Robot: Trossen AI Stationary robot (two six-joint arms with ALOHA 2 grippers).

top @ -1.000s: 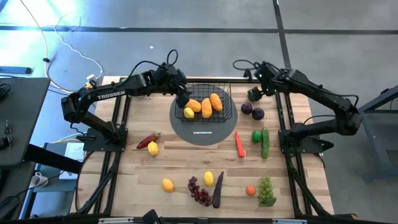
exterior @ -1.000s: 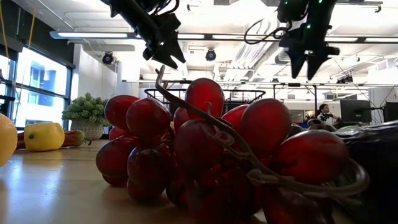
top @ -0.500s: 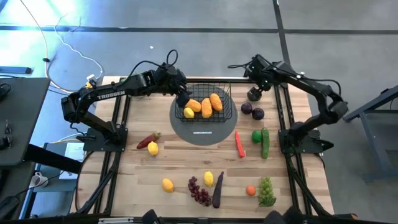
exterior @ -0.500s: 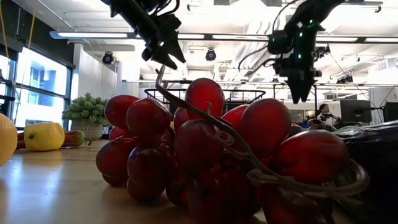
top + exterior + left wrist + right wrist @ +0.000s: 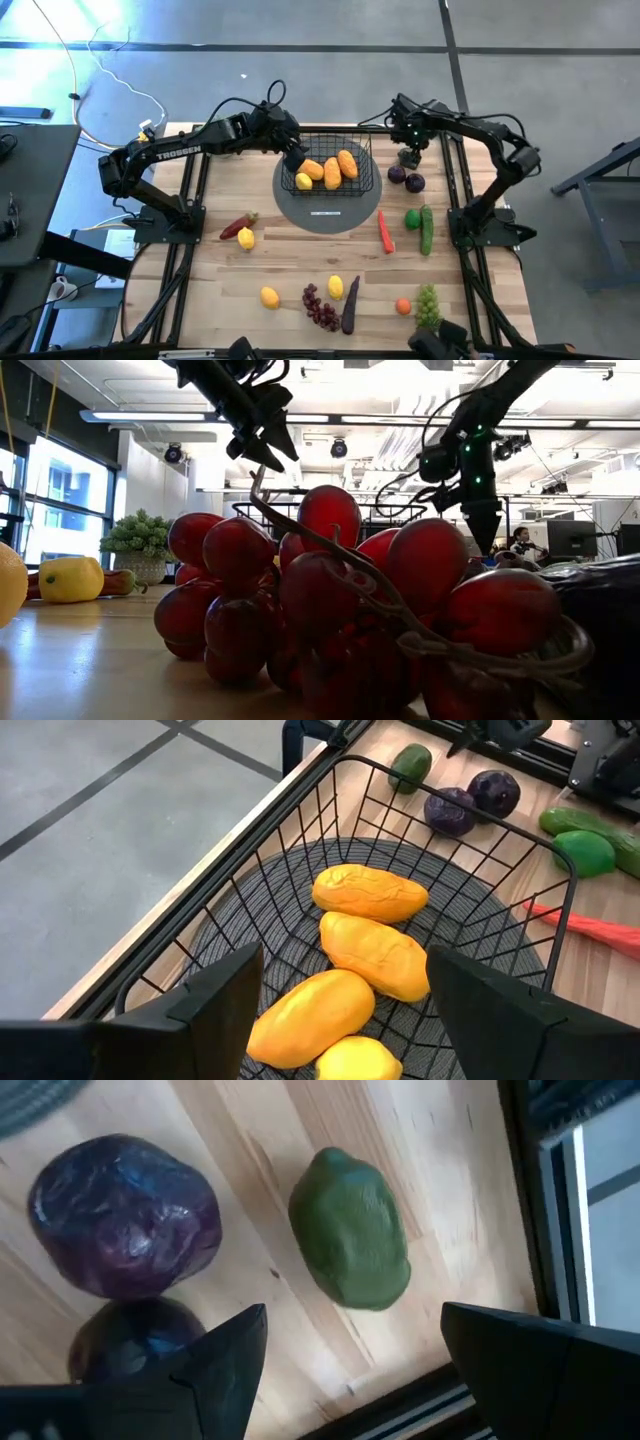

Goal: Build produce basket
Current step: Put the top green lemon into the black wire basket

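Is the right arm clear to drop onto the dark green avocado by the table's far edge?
Probably yes: the right gripper hangs open right above the dark green avocado, with nothing between; two purple round fruits lie beside, apart.

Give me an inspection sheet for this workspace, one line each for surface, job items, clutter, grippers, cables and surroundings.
Surface: wooden table, with a round grey disc under the basket.
Job's things: black wire basket holds three mangoes and a lemon. Left out on the table: avocado, two purple fruits, red chili pepper, cucumber, grapes, more lemons.
Clutter: nothing seen.
Grippers: left gripper open, over the basket's edge; right gripper open, above the avocado, holding nothing.
Cables: white cables on the floor left of the table.
Surroundings: grey floor; a person sits far behind the table.
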